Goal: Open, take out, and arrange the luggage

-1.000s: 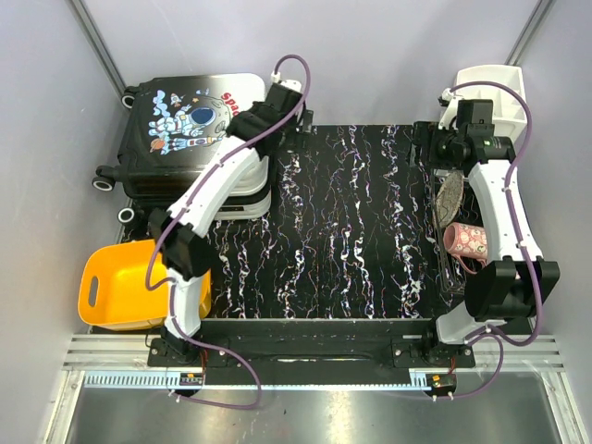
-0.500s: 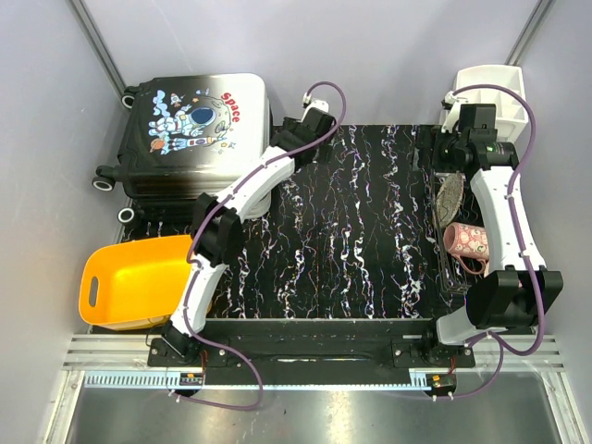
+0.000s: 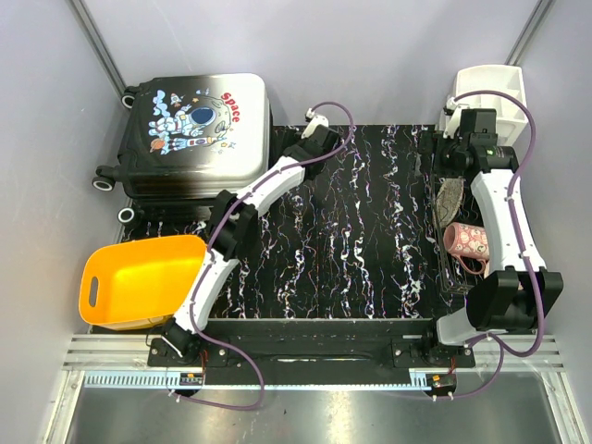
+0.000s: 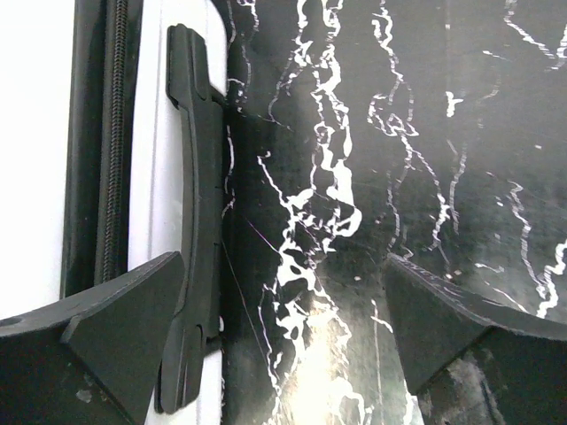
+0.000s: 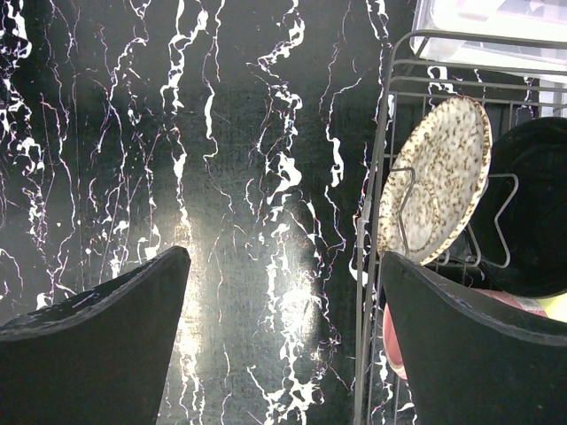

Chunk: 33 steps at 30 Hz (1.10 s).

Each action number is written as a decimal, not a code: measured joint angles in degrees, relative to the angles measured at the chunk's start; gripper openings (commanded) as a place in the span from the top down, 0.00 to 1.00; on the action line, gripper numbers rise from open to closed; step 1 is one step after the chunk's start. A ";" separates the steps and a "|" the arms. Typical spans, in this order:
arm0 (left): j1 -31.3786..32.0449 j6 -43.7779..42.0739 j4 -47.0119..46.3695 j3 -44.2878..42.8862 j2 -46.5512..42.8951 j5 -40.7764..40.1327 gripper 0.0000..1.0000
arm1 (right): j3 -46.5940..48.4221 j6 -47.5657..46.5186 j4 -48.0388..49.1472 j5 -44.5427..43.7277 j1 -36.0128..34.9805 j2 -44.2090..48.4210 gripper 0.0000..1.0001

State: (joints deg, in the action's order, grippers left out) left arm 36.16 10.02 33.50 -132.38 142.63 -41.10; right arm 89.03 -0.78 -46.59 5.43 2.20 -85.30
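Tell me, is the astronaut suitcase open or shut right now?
Shut. The luggage lies flat with its astronaut panel up, both shells together and no lining showing.

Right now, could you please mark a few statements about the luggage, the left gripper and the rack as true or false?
1. The luggage lies closed, astronaut panel up. True.
2. The left gripper is shut on the luggage's handle. False: it is open near the handle, gripping nothing.
3. A speckled plate stands on edge in the wire rack. True.
4. The yellow bin sits beside the wire rack. False: it sits on the opposite side, near the luggage.
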 measured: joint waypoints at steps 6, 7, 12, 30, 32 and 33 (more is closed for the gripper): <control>-0.55 -1.51 -2.51 0.00 3.19 -3.72 0.01 | -0.04 -0.02 0.00 -0.07 0.22 0.94 0.00; -0.72 -1.55 -2.78 0.00 3.76 -4.31 0.01 | -0.04 -0.02 0.00 -0.07 0.24 1.05 0.00; -1.40 -2.08 -3.98 -0.04 4.79 -6.29 0.01 | -0.37 -0.04 0.00 -0.24 0.66 1.27 0.00; -3.56 4.07 0.22 -4.02 5.44 -2.10 0.01 | -0.52 -0.48 0.00 -0.44 2.25 1.27 0.00; -3.85 4.48 0.92 -4.22 5.44 -0.20 0.01 | -0.44 -0.52 0.00 -0.48 2.34 1.27 0.00; -4.04 4.83 1.29 -4.28 5.44 0.87 0.01 | -0.37 -0.63 0.00 -0.48 2.40 1.27 0.00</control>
State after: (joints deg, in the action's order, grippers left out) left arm 32.12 14.85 34.79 -136.66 148.07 -40.23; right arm 88.66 -1.41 -46.59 4.95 4.60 -84.03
